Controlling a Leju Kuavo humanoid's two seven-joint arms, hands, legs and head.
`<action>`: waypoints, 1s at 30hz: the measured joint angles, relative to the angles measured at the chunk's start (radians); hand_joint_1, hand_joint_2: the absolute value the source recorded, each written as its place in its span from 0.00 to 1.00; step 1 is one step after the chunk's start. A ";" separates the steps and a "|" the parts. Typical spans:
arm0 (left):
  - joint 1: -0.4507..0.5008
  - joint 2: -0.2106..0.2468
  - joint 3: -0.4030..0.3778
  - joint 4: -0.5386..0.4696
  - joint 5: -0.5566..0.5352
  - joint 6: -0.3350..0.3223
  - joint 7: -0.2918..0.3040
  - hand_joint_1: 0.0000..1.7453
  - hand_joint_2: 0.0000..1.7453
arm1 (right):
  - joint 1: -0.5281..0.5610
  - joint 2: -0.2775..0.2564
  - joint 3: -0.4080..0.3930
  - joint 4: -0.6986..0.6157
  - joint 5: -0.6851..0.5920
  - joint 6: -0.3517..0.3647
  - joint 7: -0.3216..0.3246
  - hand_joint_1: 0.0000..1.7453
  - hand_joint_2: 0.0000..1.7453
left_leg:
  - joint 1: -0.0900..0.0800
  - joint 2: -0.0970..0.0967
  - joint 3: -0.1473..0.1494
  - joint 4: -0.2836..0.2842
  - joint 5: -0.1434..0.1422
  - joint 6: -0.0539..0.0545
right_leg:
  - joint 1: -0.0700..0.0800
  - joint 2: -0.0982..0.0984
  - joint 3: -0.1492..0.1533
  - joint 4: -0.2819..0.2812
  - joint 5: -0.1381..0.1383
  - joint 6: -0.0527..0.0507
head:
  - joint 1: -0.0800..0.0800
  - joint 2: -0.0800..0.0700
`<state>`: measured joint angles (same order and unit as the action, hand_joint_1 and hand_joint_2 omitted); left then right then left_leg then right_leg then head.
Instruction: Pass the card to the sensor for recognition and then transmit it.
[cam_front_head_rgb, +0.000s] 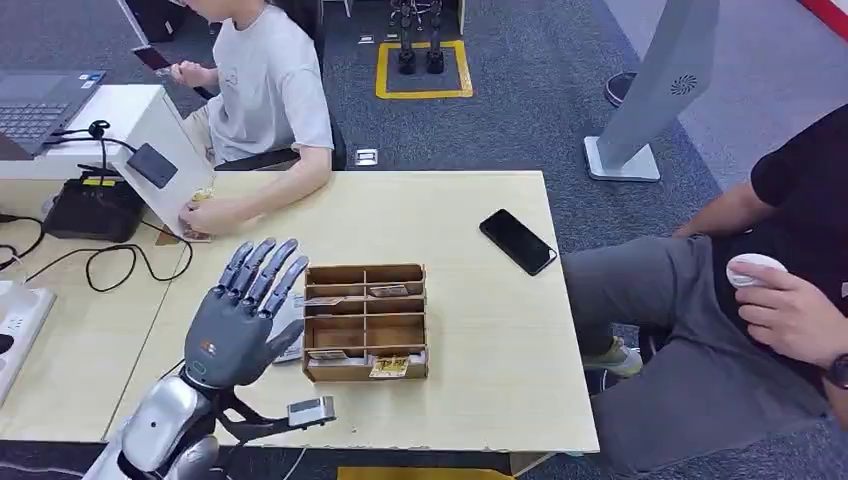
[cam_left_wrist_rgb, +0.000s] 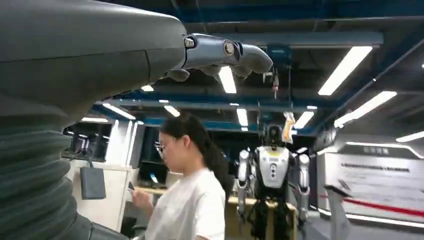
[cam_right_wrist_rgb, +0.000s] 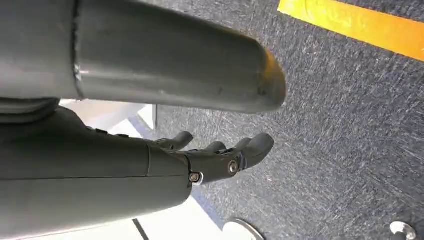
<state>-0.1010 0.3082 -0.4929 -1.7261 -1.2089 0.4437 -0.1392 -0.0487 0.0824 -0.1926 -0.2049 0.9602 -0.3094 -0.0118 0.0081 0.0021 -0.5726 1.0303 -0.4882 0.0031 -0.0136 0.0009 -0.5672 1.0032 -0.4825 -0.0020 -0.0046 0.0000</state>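
Observation:
A wooden divided box (cam_front_head_rgb: 365, 270) stands mid-table with several cards in it, one a yellow card (cam_front_head_rgb: 389, 367) in the front row. My left hand (cam_front_head_rgb: 240, 315) hovers just left of the box, palm facing forward, fingers straight and spread, holding nothing; its fingers (cam_left_wrist_rgb: 220, 52) also show in the left wrist view. The sensor (cam_front_head_rgb: 152, 165) is a small black pad on a slanted white stand at the table's far left, seen as a dark square (cam_left_wrist_rgb: 92, 182) in the left wrist view. My right hand (cam_right_wrist_rgb: 220, 157) hangs over the carpet, fingers loosely extended, with nothing in it.
A person in a white shirt (cam_front_head_rgb: 265, 85) sits behind the table, one hand (cam_front_head_rgb: 205, 213) resting near the stand. A black phone (cam_front_head_rgb: 517, 241) lies right of the box. Another seated person (cam_front_head_rgb: 790, 300) is at the right. Cables and a black device (cam_front_head_rgb: 95, 205) lie far left.

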 joint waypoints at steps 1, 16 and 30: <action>-0.009 -0.006 -0.010 0.010 -0.001 0.002 0.008 0.00 1.00 | -0.001 0.000 0.000 0.000 0.002 0.002 0.000 0.00 0.00 | 0.000 0.000 0.000 0.000 0.000 0.000 | 0.000 0.000 0.000 0.000 0.000 0.000 | 0.000 0.000; -0.087 -0.092 -0.072 0.174 -0.066 -0.024 0.124 0.00 1.00 | -0.009 0.000 0.000 0.000 0.021 0.009 0.003 0.00 0.00 | 0.000 0.000 0.000 0.000 0.000 0.000 | 0.000 0.000 0.000 0.000 0.000 0.000 | 0.000 0.000; -0.101 -0.101 -0.072 0.297 -0.067 -0.044 0.169 0.00 1.00 | -0.010 0.000 0.000 0.000 0.025 0.009 0.003 0.00 0.00 | 0.000 0.000 0.000 0.000 0.000 0.000 | 0.000 0.000 0.000 0.000 0.000 0.000 | 0.000 0.000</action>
<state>-0.2019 0.2068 -0.5646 -1.4294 -1.2756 0.4002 0.0301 -0.0590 0.0824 -0.1926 -0.2049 0.9854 -0.3006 -0.0092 0.0082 0.0022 -0.5728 1.0304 -0.4882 0.0030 -0.0135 0.0011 -0.5675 1.0033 -0.4825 -0.0021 -0.0046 0.0000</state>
